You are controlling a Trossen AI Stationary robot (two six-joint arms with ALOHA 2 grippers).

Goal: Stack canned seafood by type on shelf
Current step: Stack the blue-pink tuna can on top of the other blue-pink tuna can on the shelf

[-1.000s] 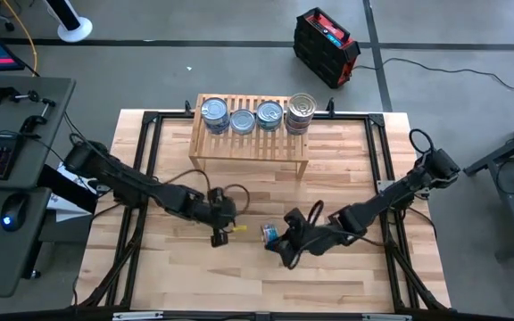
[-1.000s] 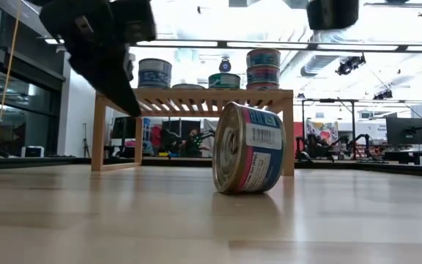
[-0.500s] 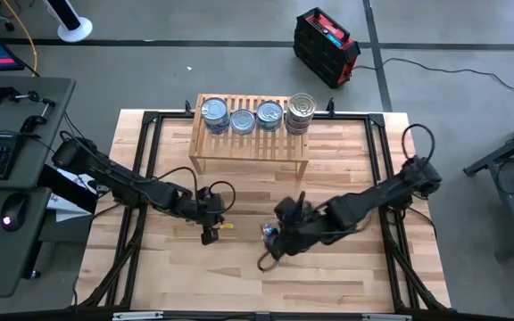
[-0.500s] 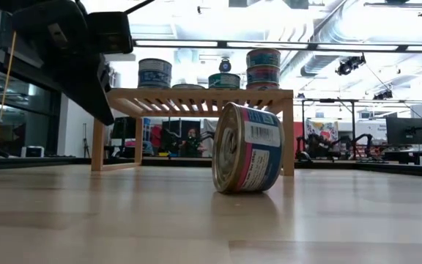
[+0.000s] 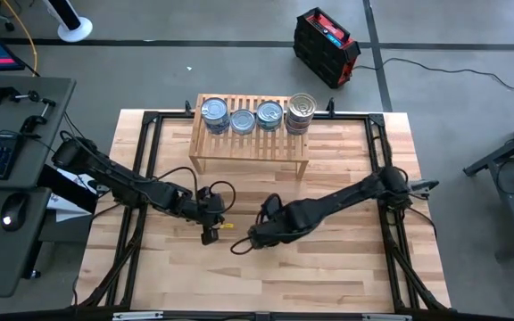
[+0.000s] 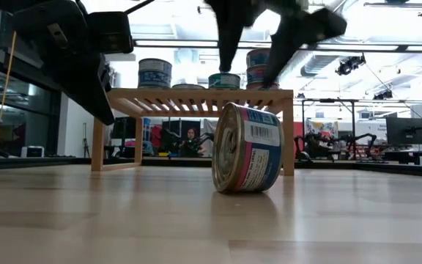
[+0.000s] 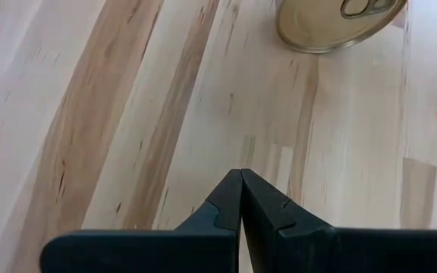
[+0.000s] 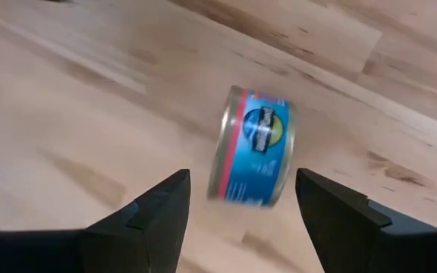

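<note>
- The loose can (image 6: 247, 148) lies on its side on the table (image 5: 346, 276), out in front of the shelf (image 5: 250, 143) and well apart from it. Resting on its curved wall this way, it looks free to roll if nudged.
- It is a squat metal cylinder with a printed paper band, pink and blue, bearing a barcode; its gold end with a pull tab shows at the edge of the left wrist view (image 7: 340, 23).
- The right gripper (image 8: 241, 201) hangs just above this can, jaws spread and empty, one finger on either side of it. That straddle suits closing across the flat ends, probably the surest hold on a round tin.
- The left gripper (image 7: 241, 199) sits low over the table just beside the can, jaws pressed together on nothing; it seems to be waiting clear of the right arm.
- The shelf is a low rack of pale wood with a slatted top and plain legs, at the table's far edge.
- Along its top stand more cans (image 5: 255, 116): a stack of two at the left end and two single ones, all with silvery-blue lids, and at the right end a taller stack (image 5: 301, 111) with a gold-toned top.
- The table is smooth planking with streaky grain.
</note>
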